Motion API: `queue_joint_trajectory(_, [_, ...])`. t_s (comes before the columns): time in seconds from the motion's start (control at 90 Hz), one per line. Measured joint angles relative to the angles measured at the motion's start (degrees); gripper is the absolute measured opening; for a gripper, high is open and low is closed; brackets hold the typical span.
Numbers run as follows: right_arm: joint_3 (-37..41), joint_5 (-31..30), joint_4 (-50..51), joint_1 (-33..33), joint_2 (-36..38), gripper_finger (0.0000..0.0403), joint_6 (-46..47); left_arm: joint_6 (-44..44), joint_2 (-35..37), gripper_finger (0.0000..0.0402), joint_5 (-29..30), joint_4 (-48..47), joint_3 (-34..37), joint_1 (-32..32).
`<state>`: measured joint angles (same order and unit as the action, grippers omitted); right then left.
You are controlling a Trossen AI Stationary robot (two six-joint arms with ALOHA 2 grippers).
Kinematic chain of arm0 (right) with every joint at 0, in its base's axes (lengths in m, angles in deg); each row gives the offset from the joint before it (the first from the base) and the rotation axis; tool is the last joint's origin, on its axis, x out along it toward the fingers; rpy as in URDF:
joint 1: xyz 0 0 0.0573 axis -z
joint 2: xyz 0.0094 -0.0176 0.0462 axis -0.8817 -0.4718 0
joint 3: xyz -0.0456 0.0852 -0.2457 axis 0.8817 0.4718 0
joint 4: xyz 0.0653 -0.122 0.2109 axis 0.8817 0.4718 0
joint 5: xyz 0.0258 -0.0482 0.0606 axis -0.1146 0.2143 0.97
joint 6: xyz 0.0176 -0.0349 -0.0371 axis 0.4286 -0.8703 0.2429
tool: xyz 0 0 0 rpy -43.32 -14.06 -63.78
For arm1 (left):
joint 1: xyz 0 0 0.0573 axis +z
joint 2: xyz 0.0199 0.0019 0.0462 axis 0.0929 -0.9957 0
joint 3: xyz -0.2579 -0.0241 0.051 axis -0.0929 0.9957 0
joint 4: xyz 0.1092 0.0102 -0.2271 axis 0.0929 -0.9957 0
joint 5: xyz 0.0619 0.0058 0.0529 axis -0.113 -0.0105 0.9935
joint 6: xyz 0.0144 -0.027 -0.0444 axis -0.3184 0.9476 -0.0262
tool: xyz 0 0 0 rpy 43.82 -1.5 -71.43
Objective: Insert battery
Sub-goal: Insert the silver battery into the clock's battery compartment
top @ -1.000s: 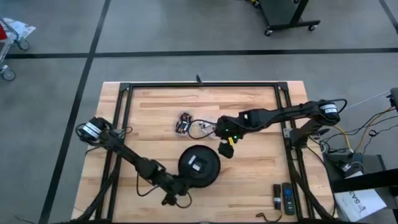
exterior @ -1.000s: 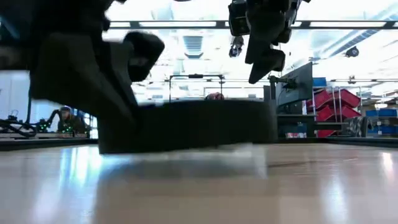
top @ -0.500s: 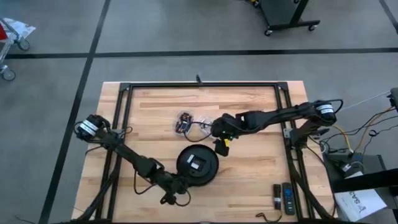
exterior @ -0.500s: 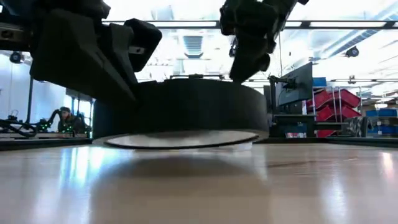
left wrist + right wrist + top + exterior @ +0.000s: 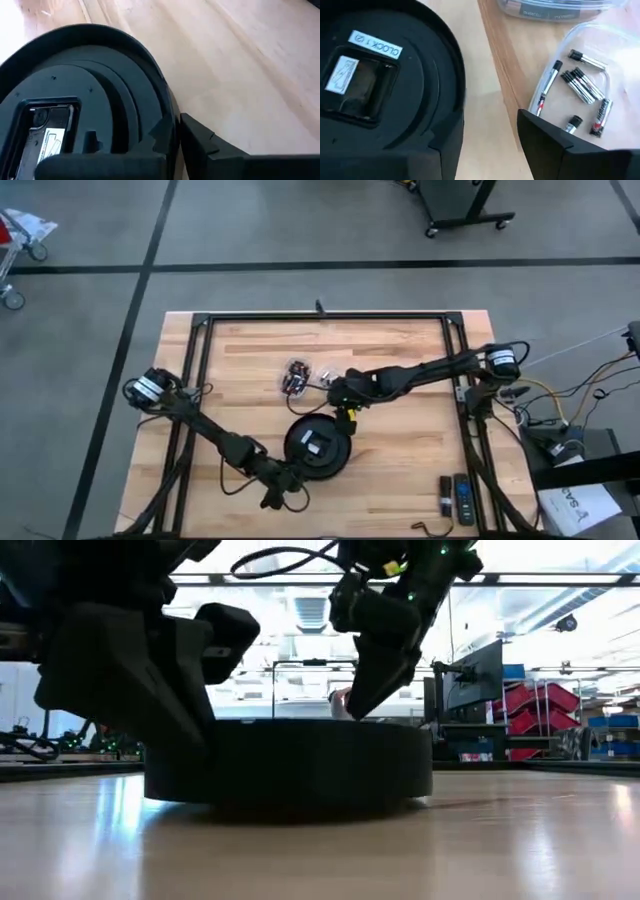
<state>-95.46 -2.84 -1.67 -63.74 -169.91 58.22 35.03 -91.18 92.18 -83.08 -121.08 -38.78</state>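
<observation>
Left gripper point(image 5: 290, 477) gripping one clock point(image 5: 318, 447), right gripper point(image 5: 347, 416) above

Two slim dark arms are seen, each ending in a round silver-ringed joint at its base. Green lights and a yellow tag are carried near the right claw point(image 5: 346, 418); black cables are looped above it.

The high view looks straight down from far above, taking in the whole wooden worktop point(image 5: 400, 460) with the round black clock point(image 5: 318, 446) just below frame centre. The low view sits at worktop level, facing the room, very near that clock point(image 5: 290, 762). Both wrist views look closely onto the clock's back point(image 5: 75, 100) point(image 5: 380, 75).
</observation>
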Motion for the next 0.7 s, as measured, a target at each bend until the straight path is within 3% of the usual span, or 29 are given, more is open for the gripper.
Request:
queue_joint_trajectory(0.244, [-0.04,-0.04,-1.87,0.02,-0.3,0.0142,0.12,2.31,2.02,0.0115,-0.02,-2.02,-0.09,0.07])
queue_joint_trajectory(0.411, [-0.04,-0.07,-1.67,0.02,-0.01,0.0127,0.09,3.42,7.47,0.0174,1.94,-12.93,-0.99,0.71])
queue_joint_trajectory(0.7, [-0.04,-3.19,-1.16,2.15,0.04,0.0098,1.83,11.04,20.84,0.0199,4.23,-23.38,1.29,3.15])
